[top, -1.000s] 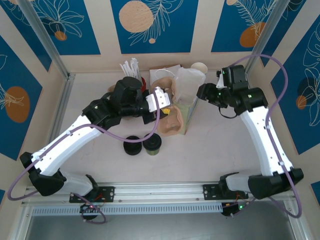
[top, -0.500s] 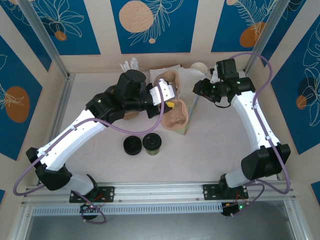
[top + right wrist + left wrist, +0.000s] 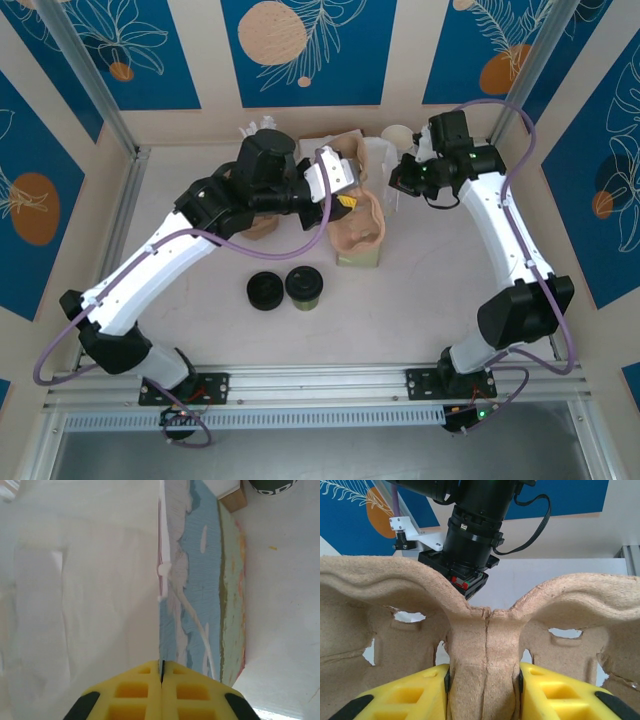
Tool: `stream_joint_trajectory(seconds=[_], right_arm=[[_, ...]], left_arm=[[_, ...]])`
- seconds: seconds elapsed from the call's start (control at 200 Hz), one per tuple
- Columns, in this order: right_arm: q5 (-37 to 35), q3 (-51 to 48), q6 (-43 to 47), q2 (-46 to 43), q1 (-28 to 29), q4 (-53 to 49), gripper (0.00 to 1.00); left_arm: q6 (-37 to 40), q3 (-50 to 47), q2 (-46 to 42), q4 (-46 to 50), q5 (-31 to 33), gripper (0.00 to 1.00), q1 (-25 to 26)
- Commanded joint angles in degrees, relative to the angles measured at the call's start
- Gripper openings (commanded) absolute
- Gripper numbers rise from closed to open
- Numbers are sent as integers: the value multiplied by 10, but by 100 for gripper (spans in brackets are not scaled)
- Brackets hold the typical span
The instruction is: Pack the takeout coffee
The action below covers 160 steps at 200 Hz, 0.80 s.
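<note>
The left gripper [image 3: 482, 682] has its jaws clamped on the centre ridge of a pulp cup carrier [image 3: 485, 625]. The right gripper [image 3: 161, 672] pinches the paper bag [image 3: 90, 580] edge, jaws closed flat. The takeout coffee [image 3: 304, 287] stands on the pale counter [image 3: 430, 290] beside a black disc [image 3: 265, 291], with blue leaf-patterned wall panels [image 3: 300, 50] around.

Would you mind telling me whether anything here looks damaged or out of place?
Yes: the pulp cup carrier pinched in the left gripper has what looks like a crack down its central ridge and ragged, torn edges around its cut-outs. The takeout coffee stands upright, lid on.
</note>
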State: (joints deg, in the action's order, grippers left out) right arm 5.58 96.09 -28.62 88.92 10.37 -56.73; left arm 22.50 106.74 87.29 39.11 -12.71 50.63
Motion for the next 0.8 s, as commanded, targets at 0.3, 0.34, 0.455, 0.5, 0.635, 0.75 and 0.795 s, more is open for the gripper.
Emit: stream_joint_trajectory(seconds=[0.3,0.34,0.455,0.5,0.635,0.75,0.795], right_arm=[[69,-6,30,-81,3,-91,4],[79,-14,31,-88,4,-95,4],[103,-39,31,-108,4,-105,4],[108,-50,31,-116,4,-108,4],[120,-87,35,-139,3,-105,4],[145,-105,53,-140,3,-118,3],[147,-111,58,-140,3,-124,3]], left_arm=[[-55,85,81,36,-63,36,-3],[-60,93,90,43,-70,36,-3],[-71,112,110,60,-84,36,-4],[-74,113,113,61,-88,36,-4],[-86,113,124,74,-113,37,-9],[-94,112,134,88,-146,38,-13],[-98,110,137,92,-148,38,-14]])
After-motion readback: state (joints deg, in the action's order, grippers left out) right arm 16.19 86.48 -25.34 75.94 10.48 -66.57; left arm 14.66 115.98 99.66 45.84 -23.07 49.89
